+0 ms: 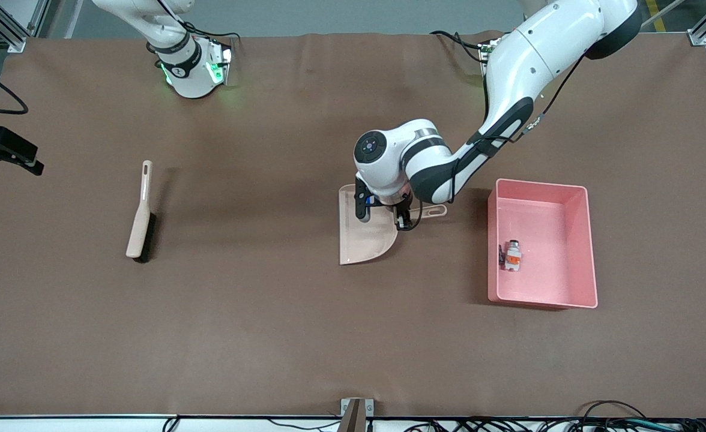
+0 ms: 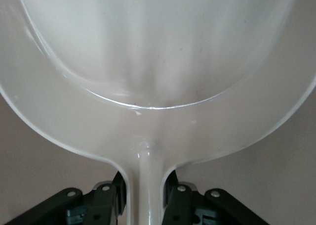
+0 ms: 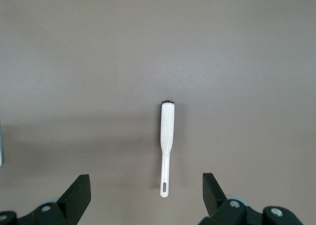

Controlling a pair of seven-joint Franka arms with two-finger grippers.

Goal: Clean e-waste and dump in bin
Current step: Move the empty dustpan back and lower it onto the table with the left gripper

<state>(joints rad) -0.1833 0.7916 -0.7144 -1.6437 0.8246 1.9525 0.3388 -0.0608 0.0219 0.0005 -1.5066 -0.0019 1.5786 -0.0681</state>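
The pink bin [image 1: 574,191] stands at the left arm's end of the table. Both e-waste parts lie in it: the white-grey block with orange marks [image 1: 513,255] and the dark piece [image 1: 501,255] beside it. The beige dustpan [image 1: 362,240] is held a little above the table beside the bin, and it looks empty in the left wrist view [image 2: 158,62]. My left gripper [image 1: 404,217] is shut on the dustpan's handle [image 2: 146,185], one finger on each side. My right gripper [image 3: 146,183] is open and empty, held high near its base [image 1: 221,63].
A beige brush with dark bristles [image 1: 140,219] lies on the table toward the right arm's end, its handle pointing at the robots' side; it shows below my right gripper [image 3: 167,136]. A brown mat covers the table [image 1: 269,330]. My right gripper juts in at the edge.
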